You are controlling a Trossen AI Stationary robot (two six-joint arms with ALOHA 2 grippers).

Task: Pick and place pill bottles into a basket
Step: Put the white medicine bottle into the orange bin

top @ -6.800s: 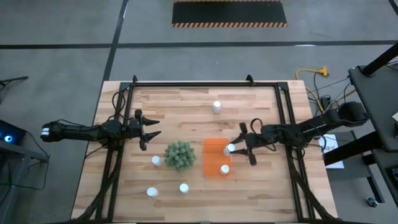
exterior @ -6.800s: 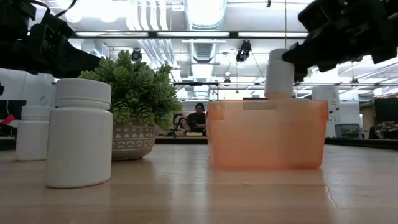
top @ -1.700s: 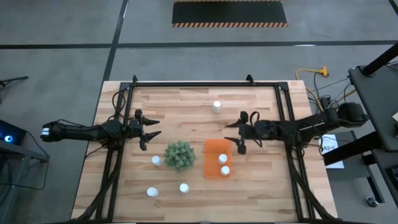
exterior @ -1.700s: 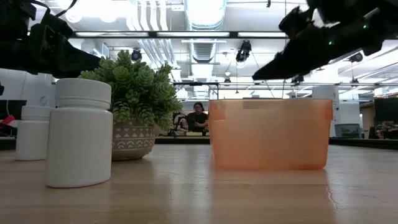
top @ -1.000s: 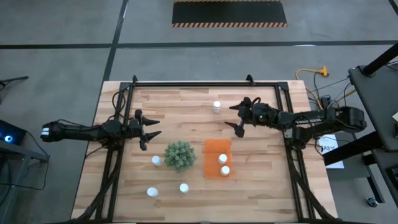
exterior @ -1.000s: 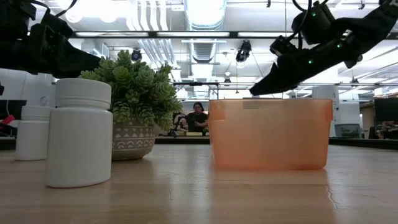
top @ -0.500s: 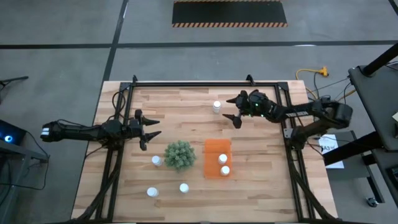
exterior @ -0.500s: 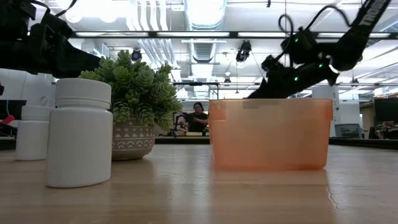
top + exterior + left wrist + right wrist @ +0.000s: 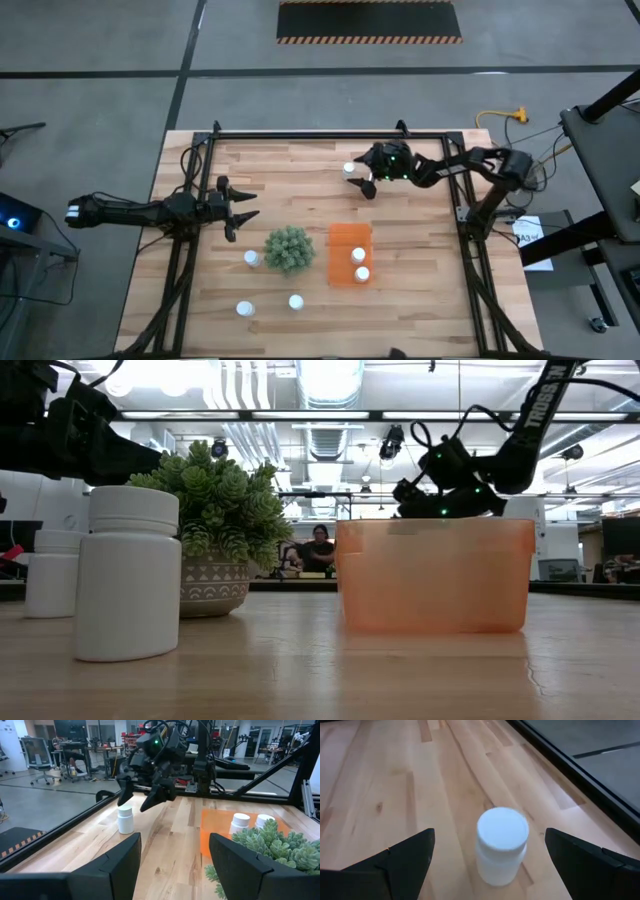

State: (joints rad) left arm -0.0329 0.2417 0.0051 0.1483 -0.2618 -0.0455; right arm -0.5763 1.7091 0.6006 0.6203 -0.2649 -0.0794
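The orange basket (image 9: pixel 341 240) stands right of the table's centre with two pill bottles (image 9: pixel 358 255) upright inside. One pill bottle (image 9: pixel 348 170) stands alone on its base near the far edge. My right gripper (image 9: pixel 362 180) is open just to its right; in the right wrist view the fingers flank that bottle (image 9: pixel 502 842) without touching it. Three more pill bottles (image 9: pixel 251 259) (image 9: pixel 244 309) (image 9: pixel 296 301) stand at the near left. At the left side my left gripper (image 9: pixel 245 205) waits open, holding nothing.
A round green plant (image 9: pixel 288 249) in a pot stands left of the basket, between it and the near-left bottles. A black frame rail (image 9: pixel 330 137) runs along the far edge close behind the lone bottle. Bare wood lies between the basket and the far bottle.
My right gripper has swung from above the basket's far right toward the table's far edge and leftward, sinking as it went. It now stands by the lone far bottle, with its fingers apart. The bottle it held is now down in the basket; the other bottles and the basket have not moved.
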